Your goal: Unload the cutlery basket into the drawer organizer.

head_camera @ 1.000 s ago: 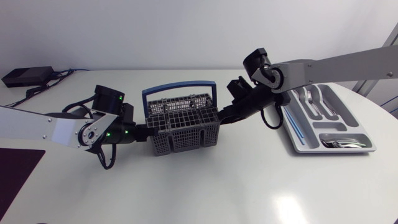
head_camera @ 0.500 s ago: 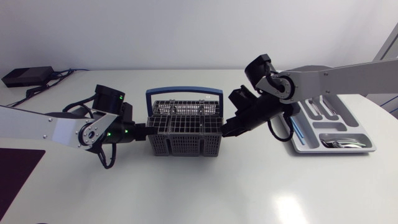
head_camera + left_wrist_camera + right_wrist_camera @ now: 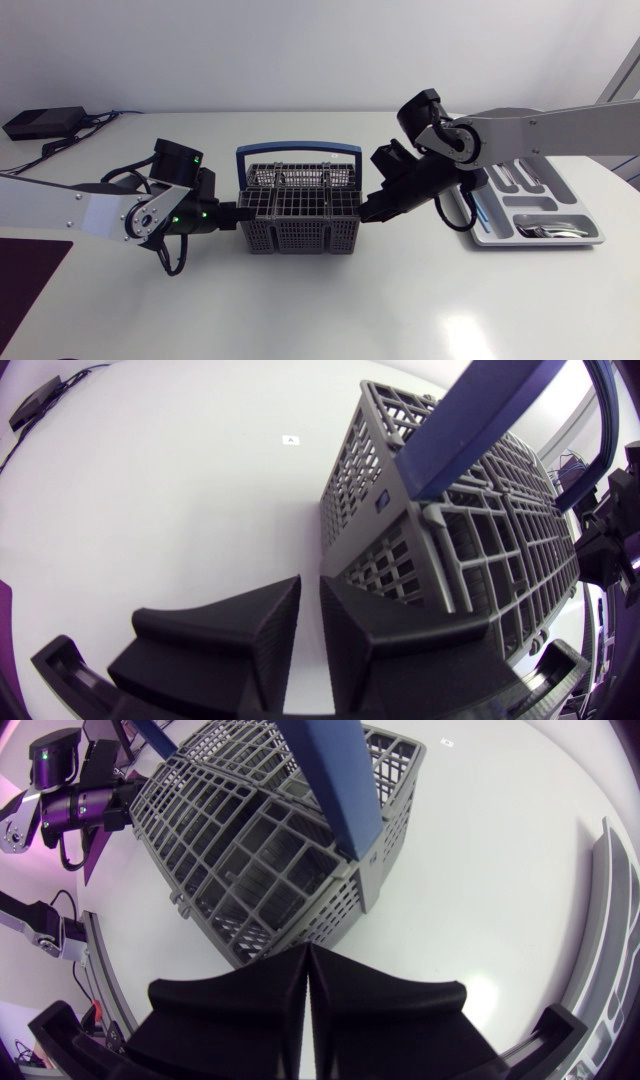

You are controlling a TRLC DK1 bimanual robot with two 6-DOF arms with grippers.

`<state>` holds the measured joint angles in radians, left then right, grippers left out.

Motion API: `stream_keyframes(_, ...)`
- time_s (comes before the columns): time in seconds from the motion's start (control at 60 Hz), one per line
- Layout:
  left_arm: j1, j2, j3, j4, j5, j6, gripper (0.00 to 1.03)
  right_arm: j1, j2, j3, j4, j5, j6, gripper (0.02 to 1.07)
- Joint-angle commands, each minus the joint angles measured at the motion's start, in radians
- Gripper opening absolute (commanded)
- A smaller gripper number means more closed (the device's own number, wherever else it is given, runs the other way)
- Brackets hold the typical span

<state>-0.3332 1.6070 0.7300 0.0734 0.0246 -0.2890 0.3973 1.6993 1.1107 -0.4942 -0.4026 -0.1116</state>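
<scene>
Grey basket (image 3: 298,208) just got squared up between shut, empty right gripper (image 3: 366,211) and barely-cracked, empty left gripper (image 3: 232,213), looks unloaded.

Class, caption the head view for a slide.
Left gripper and right gripper flank the grey cutlery basket; the drawer organizer lies further right.

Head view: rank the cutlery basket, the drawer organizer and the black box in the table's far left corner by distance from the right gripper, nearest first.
From the right gripper:
1. Cutlery basket: right at its tips, toward the left arm.
2. Drawer organizer: on the gripper's other side, at the table's right end.
3. Black box: far left corner, well beyond the basket.
</scene>
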Motion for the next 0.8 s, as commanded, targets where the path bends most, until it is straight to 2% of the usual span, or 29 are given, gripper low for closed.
stream_keyframes(0.0, -0.055, -0.019, -0.007, 0.011, 0.049, -0.004, 0.19, 0.015, -0.012, 0.024, 0.034, -0.047, 0.004, 0.08)
stream_keyframes(0.3, -0.075, -0.019, 0.003, 0.006, 0.031, -0.015, 0.20, -0.003, -0.012, 0.015, 0.036, -0.044, -0.003, 0.08)
stream_keyframes(0.383, -0.066, -0.021, 0.006, 0.000, 0.031, -0.016, 0.30, -0.003, -0.012, 0.009, 0.037, -0.041, -0.003, 0.08)
stream_keyframes(0.533, -0.046, -0.028, 0.005, -0.006, 0.031, -0.015, 0.32, -0.003, -0.009, 0.006, 0.037, -0.016, -0.003, 0.08)
stream_keyframes(0.65, -0.023, -0.042, 0.005, -0.021, 0.031, -0.012, 0.45, -0.012, -0.009, -0.008, 0.040, 0.007, -0.003, 0.08)
stream_keyframes(0.783, 0.014, -0.065, 0.000, -0.032, 0.031, -0.002, 0.46, -0.034, -0.024, -0.032, 0.045, 0.016, -0.007, 0.08)
